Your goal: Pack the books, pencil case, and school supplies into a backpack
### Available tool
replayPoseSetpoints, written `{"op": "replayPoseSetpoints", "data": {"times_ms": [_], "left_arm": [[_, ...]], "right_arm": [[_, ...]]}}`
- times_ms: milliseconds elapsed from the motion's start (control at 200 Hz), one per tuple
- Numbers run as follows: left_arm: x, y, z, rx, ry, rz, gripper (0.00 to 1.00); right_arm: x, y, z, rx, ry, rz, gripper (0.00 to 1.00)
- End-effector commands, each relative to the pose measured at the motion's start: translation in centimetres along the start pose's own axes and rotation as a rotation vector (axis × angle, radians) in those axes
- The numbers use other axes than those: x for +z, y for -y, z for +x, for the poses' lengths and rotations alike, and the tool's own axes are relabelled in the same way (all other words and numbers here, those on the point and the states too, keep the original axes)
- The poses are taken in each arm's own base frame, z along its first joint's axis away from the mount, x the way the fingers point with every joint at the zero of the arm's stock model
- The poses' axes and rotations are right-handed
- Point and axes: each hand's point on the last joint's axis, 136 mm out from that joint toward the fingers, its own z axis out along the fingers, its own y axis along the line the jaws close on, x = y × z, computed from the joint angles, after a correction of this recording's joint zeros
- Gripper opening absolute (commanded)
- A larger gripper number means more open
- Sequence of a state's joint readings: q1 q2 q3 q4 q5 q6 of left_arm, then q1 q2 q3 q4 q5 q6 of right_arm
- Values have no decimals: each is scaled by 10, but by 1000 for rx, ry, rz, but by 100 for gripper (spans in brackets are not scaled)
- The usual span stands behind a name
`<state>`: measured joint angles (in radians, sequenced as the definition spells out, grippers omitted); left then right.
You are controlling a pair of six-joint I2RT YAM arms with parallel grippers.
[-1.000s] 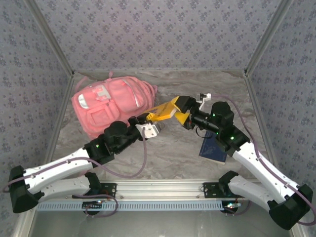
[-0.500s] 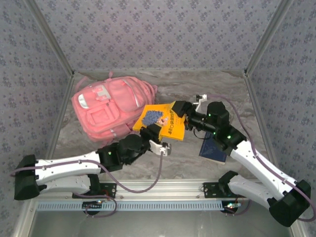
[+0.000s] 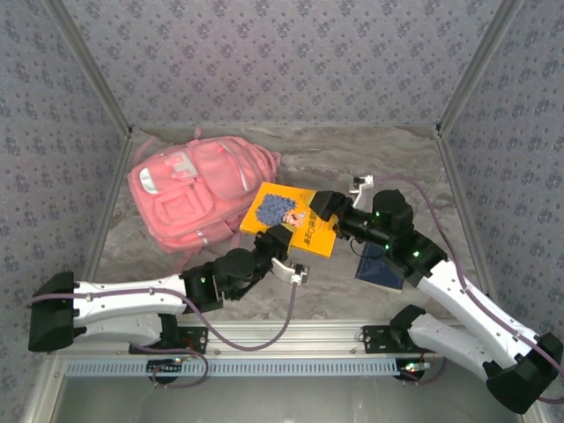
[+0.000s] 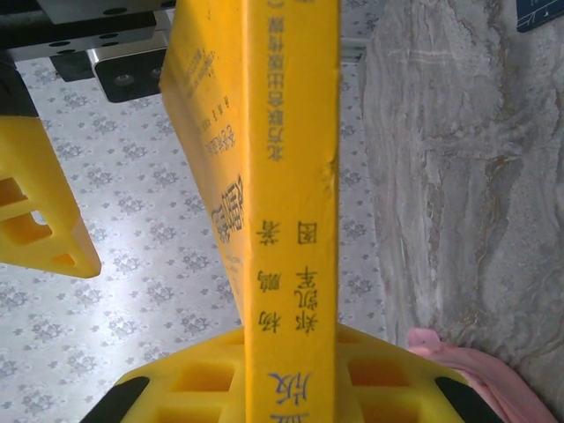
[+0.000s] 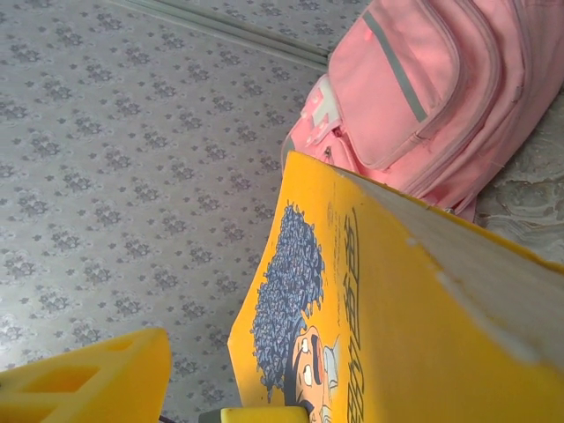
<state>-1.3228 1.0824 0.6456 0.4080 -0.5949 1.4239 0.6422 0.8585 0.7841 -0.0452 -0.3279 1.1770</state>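
Observation:
The yellow-orange book point(image 3: 286, 218) hangs flat-ish over the table's middle, held by my left gripper. My right gripper point(image 3: 324, 207) is part open at its far right edge. In the right wrist view a pad of my left gripper presses the blue-haired cartoon cover point(image 5: 370, 335). My left gripper point(image 3: 278, 238) is shut on the near edge. In the left wrist view its yellow fingers point(image 4: 198, 383) sit on both sides of the spine point(image 4: 293, 220). The pink backpack point(image 3: 198, 189) lies at the back left, just beyond the book, and shows behind it point(image 5: 423, 97).
A dark navy book point(image 3: 381, 264) lies on the marble table point(image 3: 352, 167) under my right forearm; its corner shows in the left wrist view point(image 4: 542, 13). Patterned walls close in the left, back and right sides. A pink backpack edge point(image 4: 467, 388) lies under the left gripper.
The book has tipped from steeply tilted to nearly flat and drifted slightly right. My left gripper swung right and kept hold of its near edge. The right arm drew back a little.

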Motion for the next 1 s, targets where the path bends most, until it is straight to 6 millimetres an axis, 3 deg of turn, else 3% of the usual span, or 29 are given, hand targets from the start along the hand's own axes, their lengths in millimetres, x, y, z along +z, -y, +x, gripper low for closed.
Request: {"op": "replayPoseSetpoints", "data": {"times_ms": [0,510,994], "left_arm": [[-2,-16,2,12,-19,-63,0],[-6,-21,3,28,-14,-82,0],[-9,-27,5,29,-18,-97,0]], "right_arm": [[-2,-25,0,9,15,-148,71],[-4,-6,3,57,46,-186,50],[-8,8,10,70,26,-179,57]]}}
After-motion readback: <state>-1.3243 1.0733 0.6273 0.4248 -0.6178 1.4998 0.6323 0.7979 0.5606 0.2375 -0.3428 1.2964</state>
